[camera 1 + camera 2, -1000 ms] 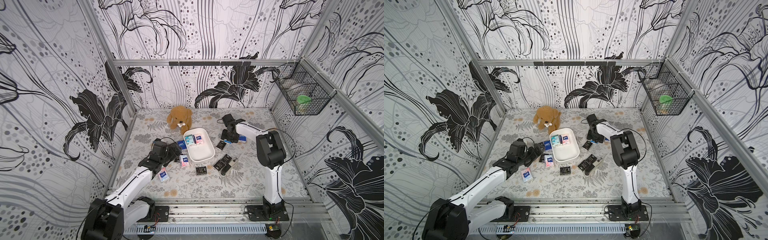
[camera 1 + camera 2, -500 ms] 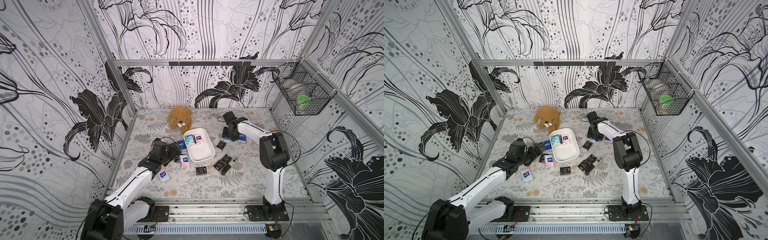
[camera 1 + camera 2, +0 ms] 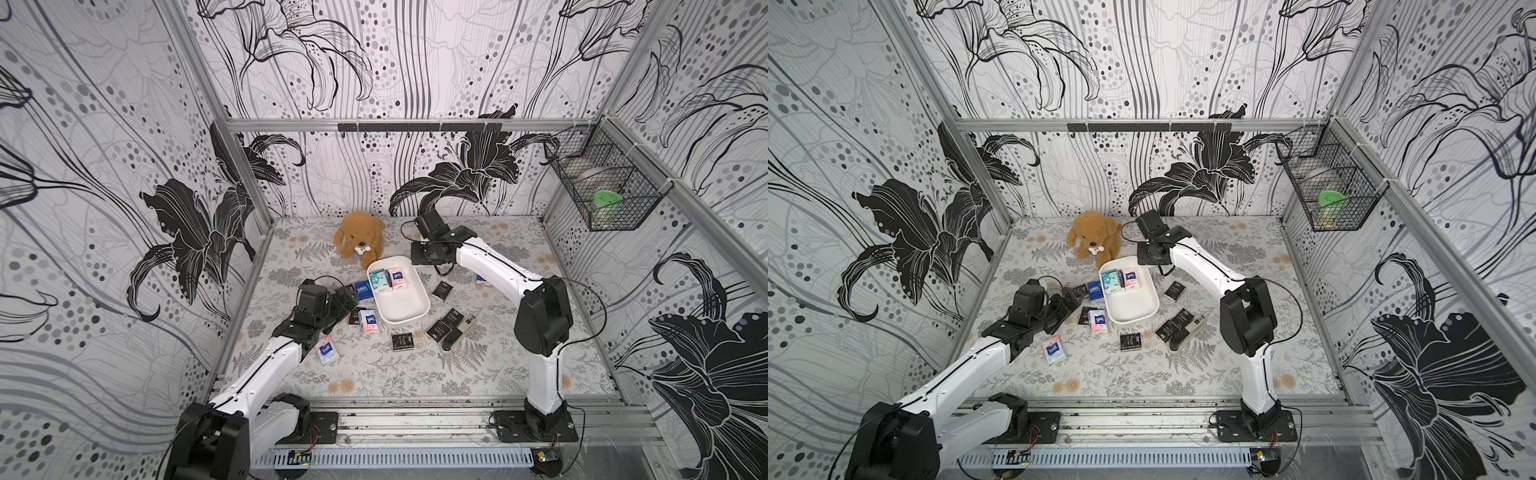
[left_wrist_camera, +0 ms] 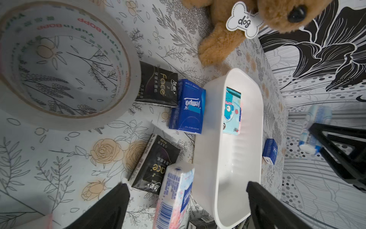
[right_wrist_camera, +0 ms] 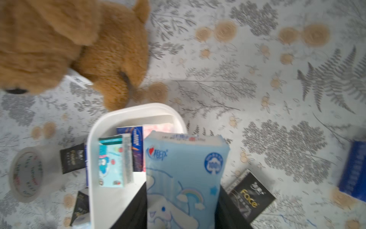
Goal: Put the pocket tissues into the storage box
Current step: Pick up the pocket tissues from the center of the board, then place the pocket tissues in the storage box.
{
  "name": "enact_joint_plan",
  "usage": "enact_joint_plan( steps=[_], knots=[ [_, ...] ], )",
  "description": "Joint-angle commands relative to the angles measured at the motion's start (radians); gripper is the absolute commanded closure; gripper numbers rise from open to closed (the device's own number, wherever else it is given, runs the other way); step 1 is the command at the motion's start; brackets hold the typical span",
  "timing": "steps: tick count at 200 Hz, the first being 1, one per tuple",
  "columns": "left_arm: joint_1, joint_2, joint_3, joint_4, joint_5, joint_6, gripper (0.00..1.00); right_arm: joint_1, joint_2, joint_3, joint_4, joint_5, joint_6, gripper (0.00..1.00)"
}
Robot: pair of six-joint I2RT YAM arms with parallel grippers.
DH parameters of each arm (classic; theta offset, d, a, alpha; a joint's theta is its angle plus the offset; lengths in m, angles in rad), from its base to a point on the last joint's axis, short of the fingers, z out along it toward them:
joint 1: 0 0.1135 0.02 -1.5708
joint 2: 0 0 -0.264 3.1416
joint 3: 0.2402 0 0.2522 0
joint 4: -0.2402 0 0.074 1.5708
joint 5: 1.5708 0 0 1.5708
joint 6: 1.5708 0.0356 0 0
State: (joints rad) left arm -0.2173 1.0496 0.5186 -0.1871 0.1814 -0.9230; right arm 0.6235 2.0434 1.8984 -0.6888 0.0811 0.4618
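The storage box (image 3: 405, 309) is a white tray in the middle of the table, seen in both top views (image 3: 1130, 309). A teal packet (image 3: 379, 280) and a pink one (image 3: 398, 277) stand at its far end. My right gripper (image 5: 182, 208) is shut on a light blue packet of pocket tissues (image 5: 184, 174) and hangs above the box's far end (image 3: 419, 258). My left gripper (image 4: 186, 198) is open, low beside the box's left wall (image 3: 345, 300), above a pink-white packet (image 4: 176, 198) and a black one (image 4: 154, 164). A dark blue packet (image 4: 188, 107) lies against the box.
A brown plush dog (image 3: 359, 239) sits just behind the box. A tape roll (image 4: 59, 69) lies by my left gripper. Black packets (image 3: 444, 324) and a long black-and-silver stapler-like thing (image 3: 457, 336) lie right of the box. A wire basket (image 3: 606, 187) hangs on the right wall.
My right gripper has moved left from the table beside the box to above the box's far end, its jaws narrowing on the light blue packet. The left arm has stayed still.
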Motion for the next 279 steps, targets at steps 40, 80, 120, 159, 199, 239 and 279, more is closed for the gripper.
enact_joint_plan(
  steps=[40, 80, 120, 159, 199, 239, 279],
  knots=[
    [0.075, -0.088, -0.073, -0.015, 0.033, 0.012, 0.03, 0.042, 0.164, 0.160, -0.050, -0.102, -0.074, 0.51],
    [0.078, -0.128, -0.094, -0.048, 0.021, 0.018, 0.03, 0.042, 0.210, 0.174, -0.058, -0.111, -0.098, 0.51],
    [0.079, -0.145, -0.052, -0.083, 0.018, 0.033, 0.03, 0.042, 0.265, 0.181, -0.063, -0.104, -0.089, 0.50],
    [0.078, -0.145, -0.010, -0.105, 0.021, 0.058, 0.03, 0.042, 0.314, 0.213, -0.071, -0.099, -0.084, 0.50],
    [0.078, -0.142, -0.017, -0.094, 0.030, 0.047, 0.03, 0.042, 0.331, 0.237, -0.070, -0.116, -0.083, 0.45],
    [0.079, -0.137, -0.023, -0.080, 0.041, 0.042, 0.03, 0.042, 0.283, 0.228, -0.061, -0.082, -0.082, 0.31],
    [0.079, -0.094, -0.006, -0.033, 0.090, 0.031, 0.03, 0.041, 0.175, 0.155, -0.026, -0.037, -0.081, 0.24]
  ],
)
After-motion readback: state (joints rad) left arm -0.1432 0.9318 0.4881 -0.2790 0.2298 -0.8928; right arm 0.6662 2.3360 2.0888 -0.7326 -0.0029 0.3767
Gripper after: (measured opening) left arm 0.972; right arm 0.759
